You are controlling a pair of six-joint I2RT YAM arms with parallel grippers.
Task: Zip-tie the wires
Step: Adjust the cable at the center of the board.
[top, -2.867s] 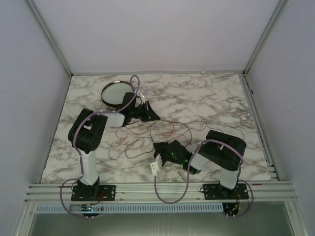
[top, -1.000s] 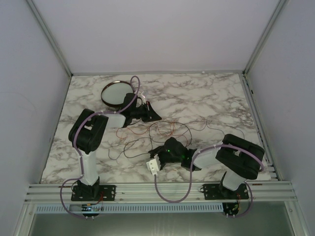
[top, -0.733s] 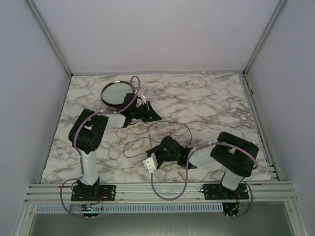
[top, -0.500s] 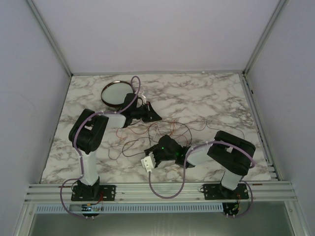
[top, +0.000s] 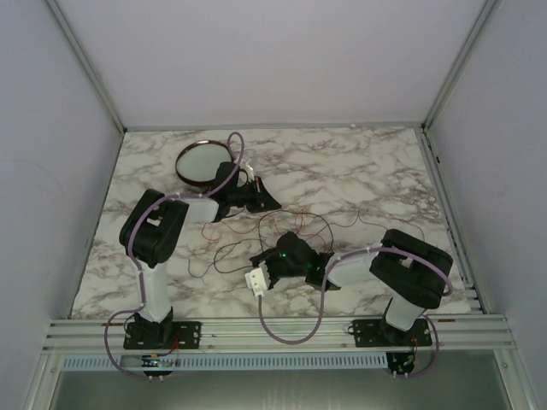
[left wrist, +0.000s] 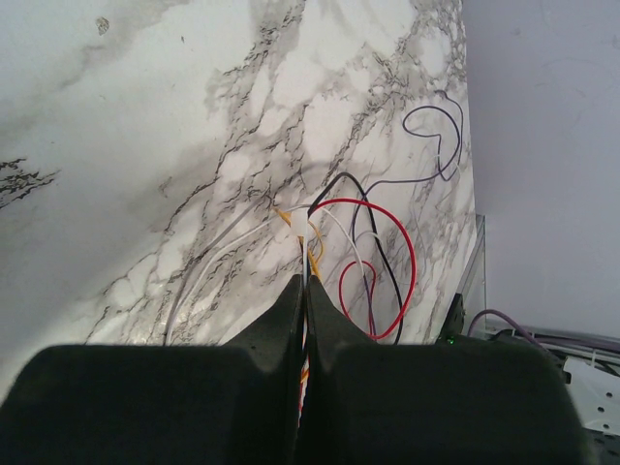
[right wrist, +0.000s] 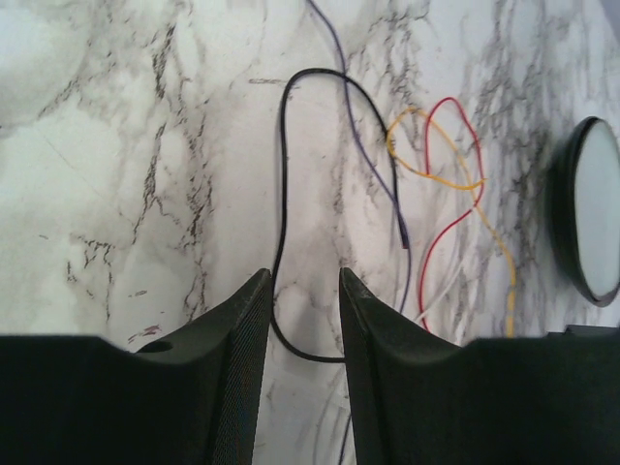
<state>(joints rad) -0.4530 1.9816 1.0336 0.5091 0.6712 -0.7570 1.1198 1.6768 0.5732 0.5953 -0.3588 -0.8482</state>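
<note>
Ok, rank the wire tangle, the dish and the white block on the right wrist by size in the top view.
1. wires, sprawled widest
2. dish
3. white block, clearly smallest

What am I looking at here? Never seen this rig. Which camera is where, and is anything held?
Two robot arms are bolted at the near edge of a white marble-patterned table. The overhead picture looks down from behind them: left arm, right arm. The other two come from a camera on each wrist, looking past its black jaws. On the table lie a loose tangle of thin red, black, white and yellow wires and a round dark-rimmed dish. The left jaws are shut, pinching several strands. The right jaws stand apart, a black strand running between them, unclamped.
</note>
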